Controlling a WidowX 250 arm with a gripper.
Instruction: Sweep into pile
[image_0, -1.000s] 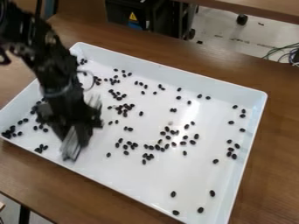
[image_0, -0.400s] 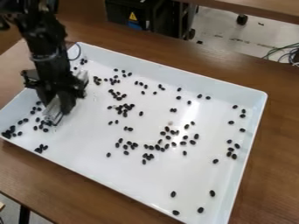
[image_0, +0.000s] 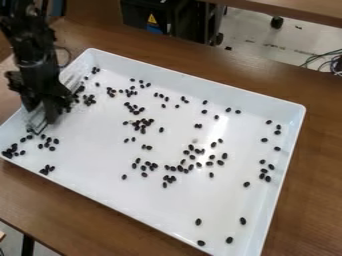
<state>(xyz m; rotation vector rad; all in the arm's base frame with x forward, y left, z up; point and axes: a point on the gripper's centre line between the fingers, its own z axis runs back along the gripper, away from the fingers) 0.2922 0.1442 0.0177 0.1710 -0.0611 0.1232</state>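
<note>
Gripper (image_0: 38, 122) has shifted to your tray's ten o'clock wall

Compared with the earlier frames, your arm has swung out toward nine o'clock, and the gripper now hangs low over the white tray (image_0: 100, 150) just inside its ten o'clock side. You now see a loose clump of dark beans (image_0: 88, 100) between ten and eleven, where the arm blocked your sight of the tray a moment ago. A few beans near ten o'clock are now covered by the gripper. Your beans from the middle round to three and five o'clock haven't moved, nor has the tight cluster in the nine o'clock corner. You can't tell how far open the gripper is, or whether it has hold of anything.
</note>
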